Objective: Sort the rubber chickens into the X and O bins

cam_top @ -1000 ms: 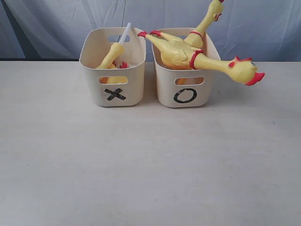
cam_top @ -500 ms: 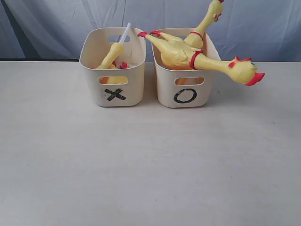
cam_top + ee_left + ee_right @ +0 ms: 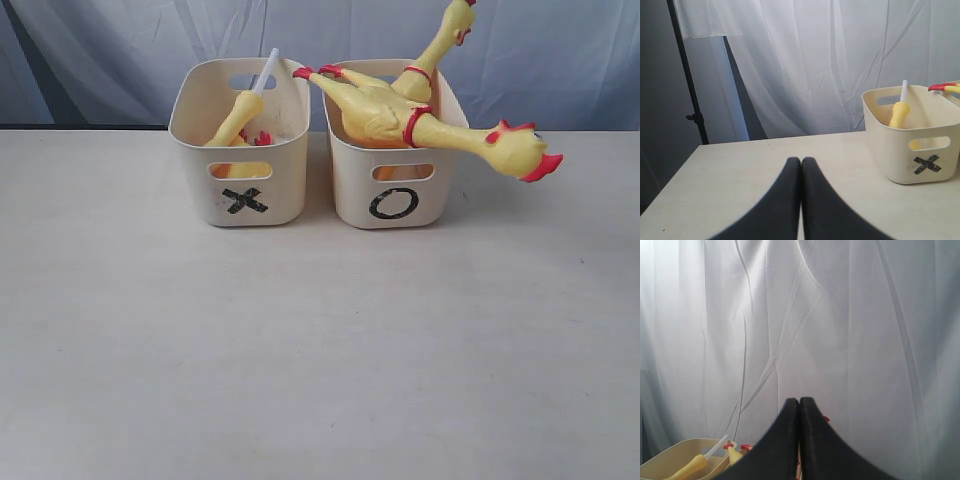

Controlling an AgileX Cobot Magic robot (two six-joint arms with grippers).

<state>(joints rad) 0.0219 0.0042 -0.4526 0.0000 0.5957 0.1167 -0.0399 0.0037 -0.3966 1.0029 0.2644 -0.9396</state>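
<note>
Here we see one whole rubber chicken (image 3: 378, 110) lying across the rim of the O bin (image 3: 350, 195), its head hanging out past the bin's right wall. A second whole chicken (image 3: 439, 45) stands in that bin, neck up. The neck piece (image 3: 240, 115) with its white tube leans in the X bin (image 3: 200, 190), just beside. Both bins sit on the pale table (image 3: 320, 350), before a white curtain (image 3: 560, 60). Our left gripper (image 3: 801, 162) and right gripper (image 3: 799, 402) hold nothing, jaws pressed together.

Ext cam: front, slightly above table (image 3: 320, 350). Wrist cams well above table, left about level, right tilted up; all share X bin (image 3: 285, 195).
</note>
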